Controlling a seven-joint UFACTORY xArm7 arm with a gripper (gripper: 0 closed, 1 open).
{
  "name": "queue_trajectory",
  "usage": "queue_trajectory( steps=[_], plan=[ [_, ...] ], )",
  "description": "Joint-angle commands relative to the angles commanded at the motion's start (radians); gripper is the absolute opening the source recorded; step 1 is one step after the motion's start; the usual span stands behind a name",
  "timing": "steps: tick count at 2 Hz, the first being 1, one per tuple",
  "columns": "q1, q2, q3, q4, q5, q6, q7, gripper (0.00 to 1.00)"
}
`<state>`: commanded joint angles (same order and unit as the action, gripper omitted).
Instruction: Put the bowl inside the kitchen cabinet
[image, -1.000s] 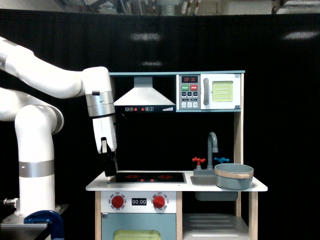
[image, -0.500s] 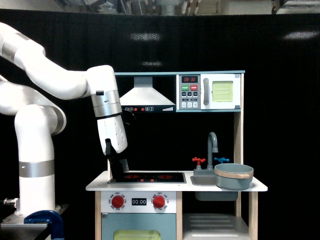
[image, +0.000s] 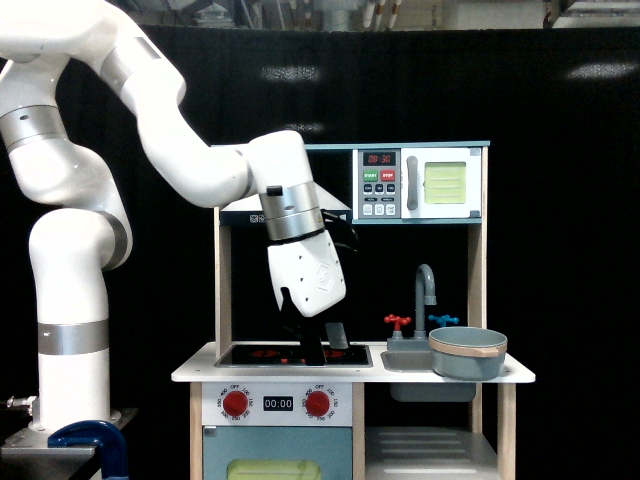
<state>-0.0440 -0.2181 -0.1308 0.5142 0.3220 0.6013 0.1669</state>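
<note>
Bowl (image: 468, 352) sits on the tabletop (image: 520, 375) at the right end, just right of the sink (image: 405, 356), untouched. End effector (image: 325, 345) hangs over the hob (image: 262, 354), well left of the bowl, dark fingers a little apart, pinching nothing as far as I can tell. Cabinet (image: 425, 447) waits below the sink. Bowl lies rightward at about the same height.

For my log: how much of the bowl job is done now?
Nothing is done yet. The bowl sits untouched on the counter beside the sink. The gripper hangs over the stove, holding nothing. Grasping, lifting and placing in the cabinet all remain.
</note>
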Motion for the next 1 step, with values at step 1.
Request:
queue_trajectory(
  steps=[1],
  plan=[
    [0.068, 0.115, 0.033, 0.124, 0.153, -0.042, 0.022, 1.0]
  ],
)
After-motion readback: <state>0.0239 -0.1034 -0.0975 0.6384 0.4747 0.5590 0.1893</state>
